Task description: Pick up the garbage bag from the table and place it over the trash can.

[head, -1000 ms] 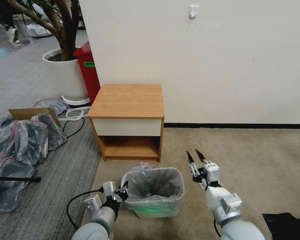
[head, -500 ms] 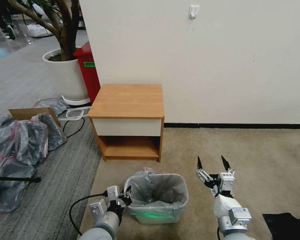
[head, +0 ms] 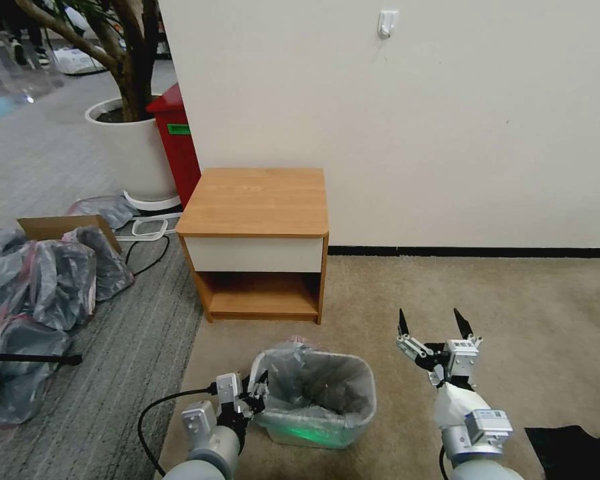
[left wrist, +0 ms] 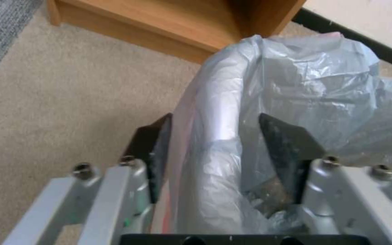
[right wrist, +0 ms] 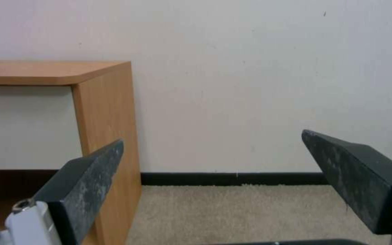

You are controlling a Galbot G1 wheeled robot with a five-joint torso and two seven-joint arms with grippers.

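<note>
Straddling the near left edge of the bin, the left gripper (left wrist: 214, 149) has its dark fingers (left wrist: 287, 143) parted with the bag-covered rolled rim standing between them, one finger outside and one inside; whether they pinch the film I cannot tell. The thin translucent grey garbage bag (head: 313, 383) with its pink-red rim already lines the small cream-white trash can (head: 300, 437), on the carpet before the light-brown wooden table (head: 257, 200). The right gripper (head: 433, 330) hangs to the bin's right, fingers spread wide, clear of the bag, so the left arm is nearer.
</note>
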